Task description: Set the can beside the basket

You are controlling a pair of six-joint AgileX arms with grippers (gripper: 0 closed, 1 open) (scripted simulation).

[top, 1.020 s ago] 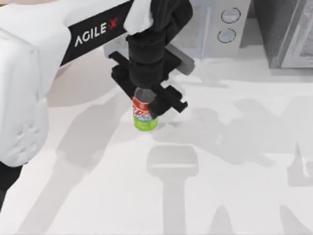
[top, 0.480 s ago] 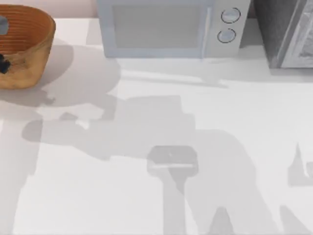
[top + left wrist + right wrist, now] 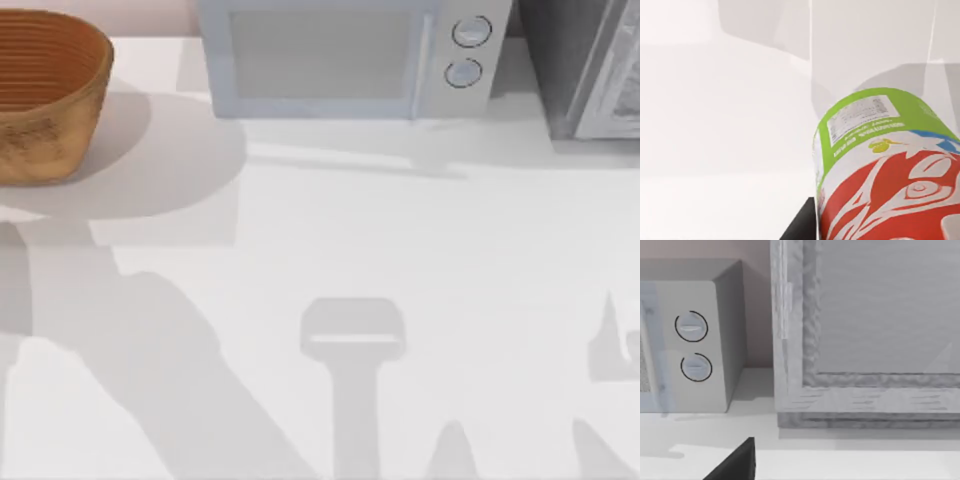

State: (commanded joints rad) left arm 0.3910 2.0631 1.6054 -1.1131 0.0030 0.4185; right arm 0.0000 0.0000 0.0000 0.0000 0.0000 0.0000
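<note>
Left arm gone overhead; can (image 3: 880, 170) fills lower right of wrist camera.

No legible text, the can's (image 3: 880, 165) white label panel too small to read

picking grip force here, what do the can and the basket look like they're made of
The can looks like thin metal with a smooth, glossy printed skin: green band, white label panel, red and white pattern. The basket looks like woven wicker, matte tan-brown outside, with ribbed orange-brown rings inside. Both are rendered, so the materials are a guess from the look.
</note>
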